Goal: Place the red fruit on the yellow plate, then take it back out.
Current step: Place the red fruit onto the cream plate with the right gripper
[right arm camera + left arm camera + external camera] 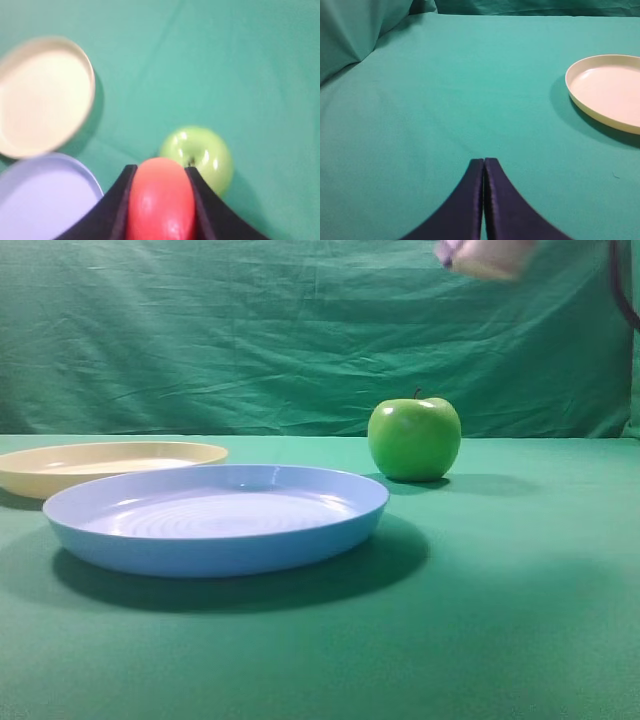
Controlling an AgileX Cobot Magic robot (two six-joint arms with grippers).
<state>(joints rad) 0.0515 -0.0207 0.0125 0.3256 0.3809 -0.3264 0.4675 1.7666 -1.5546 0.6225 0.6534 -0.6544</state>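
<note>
right gripper [160, 172]: narrowed onto the red fruit [160, 202], a dark finger pressed to each side of it; raised above the green apple [200, 155], which lies just beyond and below the fingertips
red fruit: pinched between the right fingers, off the cloth, held over a spot near the green apple and apart from both plates
left gripper [484, 162]: fingers pressed together with nothing between them, low over bare green cloth [445, 100]
yellow plate [110, 465]: nothing on it, well to the left of the green apple and behind the blue plate
blue plate [215, 520]: nearer the camera, left of the green apple
exterior high view: only a blurred pale shape at the top edge above the apple
</note>
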